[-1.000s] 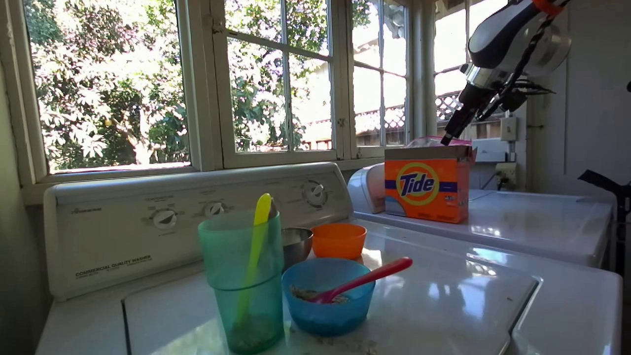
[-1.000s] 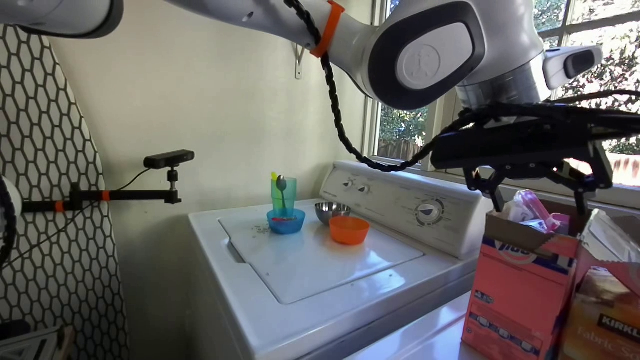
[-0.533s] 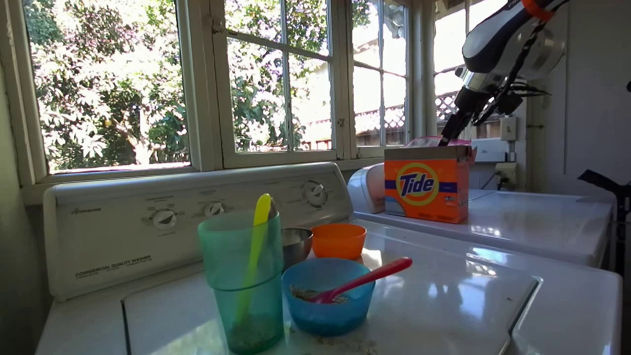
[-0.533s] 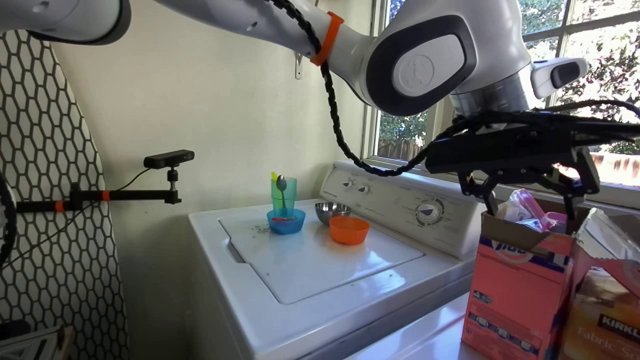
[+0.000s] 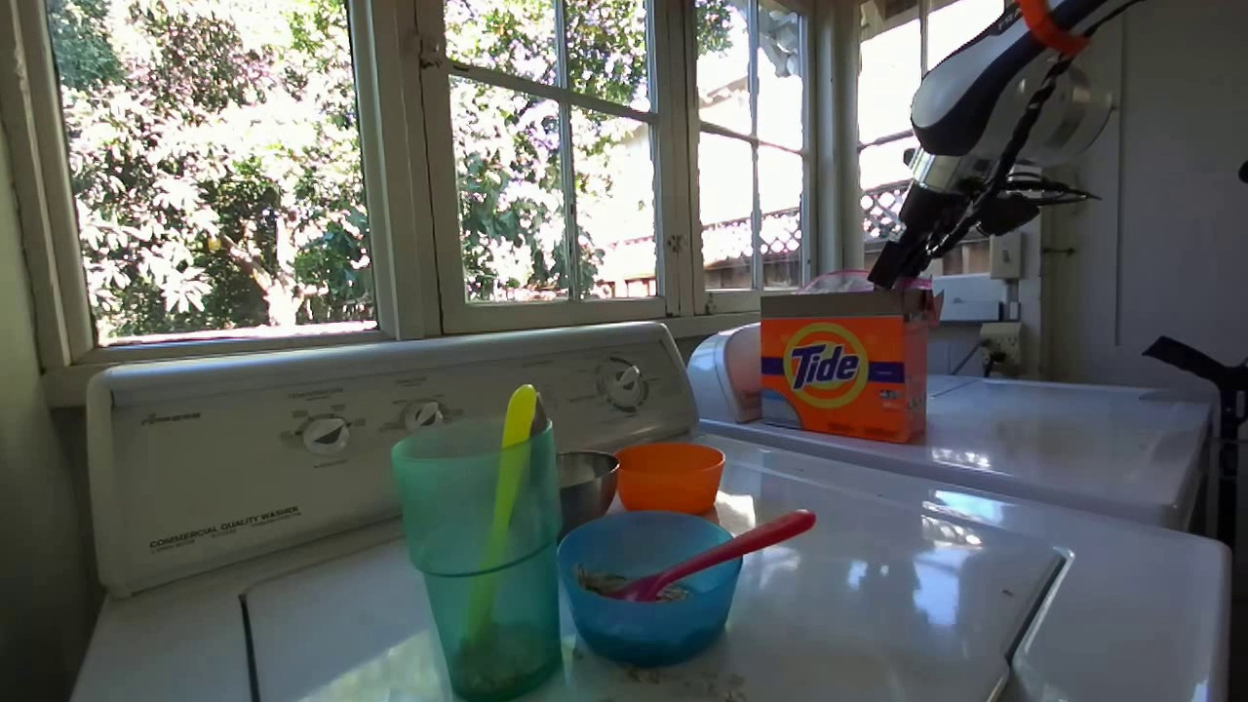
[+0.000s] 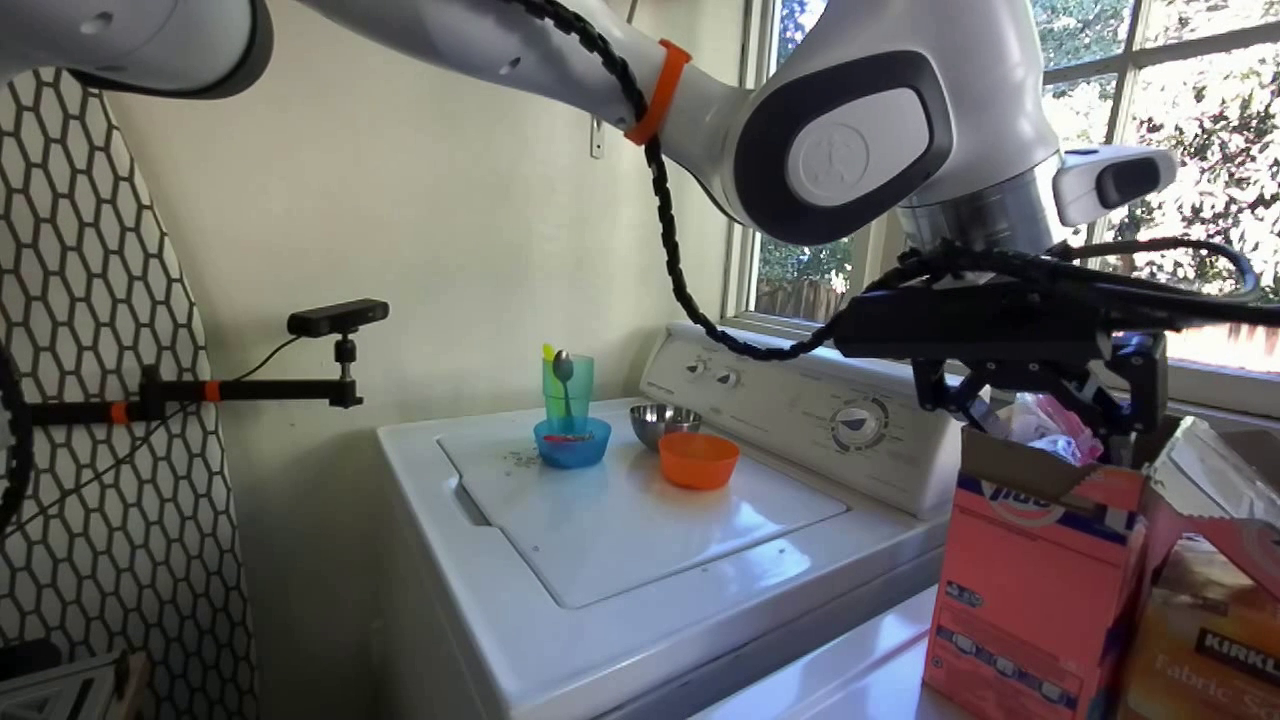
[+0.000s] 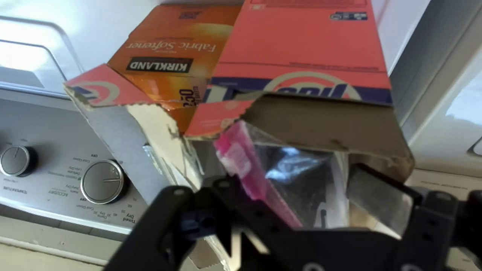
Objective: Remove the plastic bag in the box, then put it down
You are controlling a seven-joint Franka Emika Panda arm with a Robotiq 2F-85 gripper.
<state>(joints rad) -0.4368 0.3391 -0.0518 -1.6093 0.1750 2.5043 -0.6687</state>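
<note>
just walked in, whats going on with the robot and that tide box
A robot arm is at work on a clear plastic bag with a pink zip, apparently to take it out of the opened Tide box standing on the dryer. Its claw is at the mouth of the box, jaws apart, with the top of the bag showing between them. The bag is not out yet, and I can't tell whether the claw is touching it.

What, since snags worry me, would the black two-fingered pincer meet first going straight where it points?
Probably the clear, pink-zipped plastic bag poking from the orange cardboard box; depth is unclear, so the pincer may brush the box first.
</note>
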